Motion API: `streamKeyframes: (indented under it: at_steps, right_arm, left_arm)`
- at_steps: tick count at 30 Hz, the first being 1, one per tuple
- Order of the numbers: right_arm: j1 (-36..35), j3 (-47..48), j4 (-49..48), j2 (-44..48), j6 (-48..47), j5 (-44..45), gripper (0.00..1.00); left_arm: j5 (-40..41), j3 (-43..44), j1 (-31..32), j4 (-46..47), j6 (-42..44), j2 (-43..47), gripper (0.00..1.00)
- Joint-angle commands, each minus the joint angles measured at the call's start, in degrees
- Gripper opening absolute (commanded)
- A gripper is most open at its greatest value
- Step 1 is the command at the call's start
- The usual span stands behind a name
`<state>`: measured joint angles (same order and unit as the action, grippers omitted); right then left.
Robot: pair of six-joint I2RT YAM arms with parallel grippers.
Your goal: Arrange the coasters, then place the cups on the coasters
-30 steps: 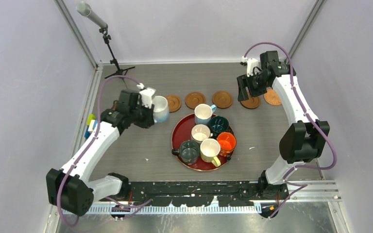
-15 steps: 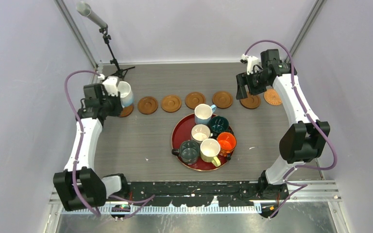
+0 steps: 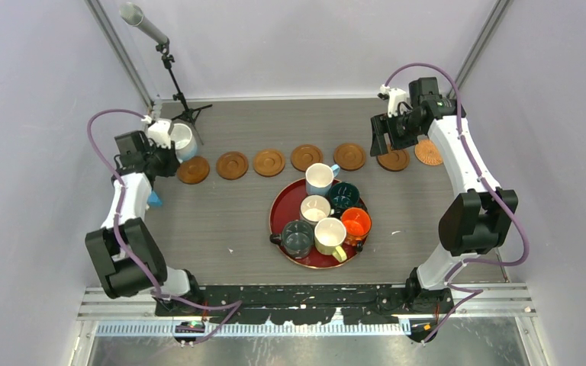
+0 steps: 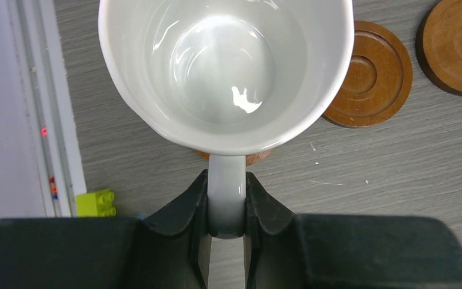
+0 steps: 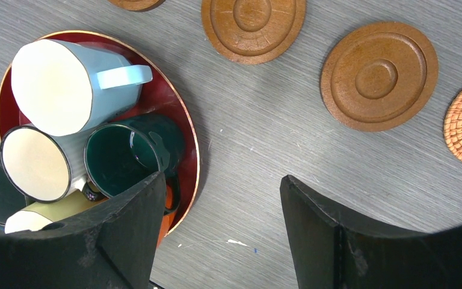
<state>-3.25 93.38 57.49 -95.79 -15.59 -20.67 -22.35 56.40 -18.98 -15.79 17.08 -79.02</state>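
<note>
left pincer (image 4: 227,183) is clamped tight on the handle of the white cup (image 4: 222,66), holding it at ten o'clock from the red tray (image 3: 278,204), near the leftmost coaster (image 3: 193,170). the other coasters (image 3: 306,157) line the counter (image 3: 221,221) across twelve o'clock. six cups (image 3: 315,208) crowd the tray. right pincer (image 5: 221,183) gapes wide at two o'clock, gripping nothing.
</note>
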Motion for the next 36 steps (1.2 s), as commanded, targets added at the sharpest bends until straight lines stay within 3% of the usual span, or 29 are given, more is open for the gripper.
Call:
streamKeyframes:
  at_steps: [1, 29, 36]
  right_arm:
    - [0.25, 1.71, -0.74, 0.05, 0.85, -0.52, 0.74]
    - [-0.03, 4.49, 2.18, -2.48, 0.09, 0.56, 0.74]
    - [-0.02, 5.46, 2.3, -3.0, -0.09, 1.32, 0.74]
  left_arm:
    - [-6.37, 1.04, -0.87, 9.94, 3.98, -2.54, 0.0]
    - [-7.93, -0.25, -2.42, 11.35, 8.85, -14.05, 0.0]
    - [-7.84, -0.79, -2.52, 6.58, 13.51, -13.66, 0.22]
